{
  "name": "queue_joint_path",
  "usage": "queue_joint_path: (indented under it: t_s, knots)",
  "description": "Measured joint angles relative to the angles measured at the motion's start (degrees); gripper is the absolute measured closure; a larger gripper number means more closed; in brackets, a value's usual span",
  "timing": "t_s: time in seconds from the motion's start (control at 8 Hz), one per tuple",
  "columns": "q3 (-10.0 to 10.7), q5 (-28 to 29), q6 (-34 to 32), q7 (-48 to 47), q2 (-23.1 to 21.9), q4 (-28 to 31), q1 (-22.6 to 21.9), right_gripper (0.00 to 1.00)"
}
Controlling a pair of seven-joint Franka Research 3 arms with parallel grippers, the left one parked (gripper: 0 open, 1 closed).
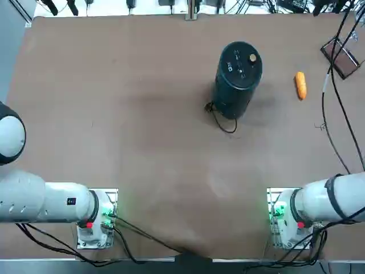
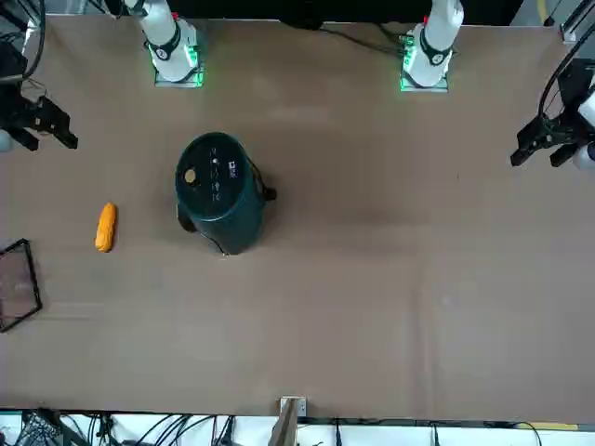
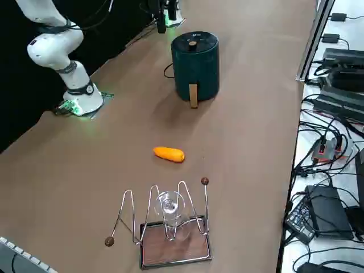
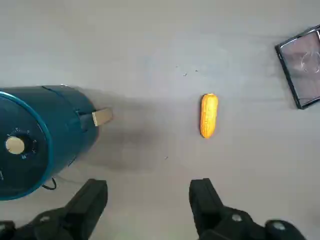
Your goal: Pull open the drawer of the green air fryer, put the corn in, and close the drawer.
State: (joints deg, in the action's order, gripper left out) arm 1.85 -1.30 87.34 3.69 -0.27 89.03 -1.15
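right pincer (image 4: 149, 202) hangs high over the table (image 4: 160, 45), fingers spread and gripping nothing. the corn (image 4: 209, 115) lies on the table ahead of it, well apart from the green air fryer (image 4: 35, 140), drawer shut.

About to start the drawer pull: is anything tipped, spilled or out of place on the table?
Nothing stands out. The air fryer stands upright with its drawer shut, the corn lies apart on the bare table, and the open right end effector hovers above, empty.

Open claw (image 4: 148, 205) hangs over table between corn (image 4: 209, 115) and green air fryer (image 4: 42, 140).
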Motion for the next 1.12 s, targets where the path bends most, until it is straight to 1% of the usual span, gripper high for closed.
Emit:
queue_joint_path:
  t_s: [0.38,0.62,0.88,1.12]
  knots:
    - [0.00,0.01,0.09,0.00,0.38,0.00,0.02,0.00]
    - [-0.03,0.53,1.96,-0.03,2.32,0.44,-0.02,0.00]
    - [0.02,3.27,7.98,-3.73,4.15,4.06,0.14,0.00]
    - [0.26,8.34,11.61,-10.28,5.55,8.39,1.21,0.00]
